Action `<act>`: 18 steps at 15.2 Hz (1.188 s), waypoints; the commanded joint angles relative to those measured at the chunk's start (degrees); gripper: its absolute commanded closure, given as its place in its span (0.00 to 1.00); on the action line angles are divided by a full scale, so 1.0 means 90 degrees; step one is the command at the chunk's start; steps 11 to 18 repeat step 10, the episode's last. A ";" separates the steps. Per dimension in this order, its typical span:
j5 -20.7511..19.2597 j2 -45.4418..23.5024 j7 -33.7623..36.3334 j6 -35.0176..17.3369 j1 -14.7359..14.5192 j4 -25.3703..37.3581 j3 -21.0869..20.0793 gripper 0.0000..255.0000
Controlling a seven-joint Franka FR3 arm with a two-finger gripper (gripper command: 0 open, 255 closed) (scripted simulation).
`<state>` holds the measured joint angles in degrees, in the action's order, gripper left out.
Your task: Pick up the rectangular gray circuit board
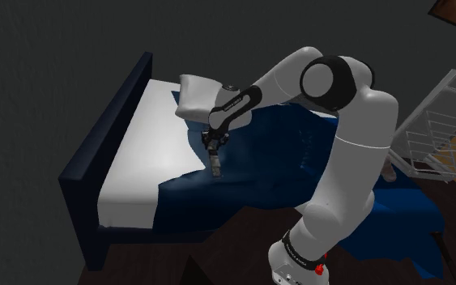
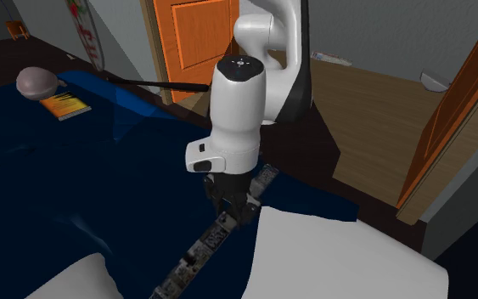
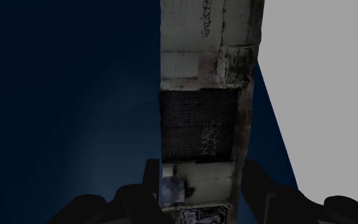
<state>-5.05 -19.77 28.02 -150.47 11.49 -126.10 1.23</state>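
Grasp step: gripper [image 3: 201,170] is down over the gray circuit board [image 3: 199,127], which lies flat on the dark blue blanket [image 2: 75,187], just beside the white sheet [image 2: 339,255]. Fingers [image 3: 151,175] are slightly apart, astride the board's long edges, close in but not clearly clamping. Next, probably: close fully, then lift straight up.

one circuit board [image 2: 201,252], one bed [image 1: 108,121], one pillow [image 1: 192,97], one book [image 2: 65,105], two doors [image 2: 196,42]
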 commanded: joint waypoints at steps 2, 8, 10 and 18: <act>0.0019 0.0213 -0.0027 0.0212 0.0008 -0.0003 -0.0009 1.00; 0.0053 0.0614 -0.0070 0.0658 0.0013 0.0043 -0.0024 1.00; 0.0054 0.0624 -0.0071 0.0670 0.0013 0.0045 -0.0024 1.00; 0.0054 0.0624 -0.0071 0.0670 0.0013 0.0045 -0.0024 1.00</act>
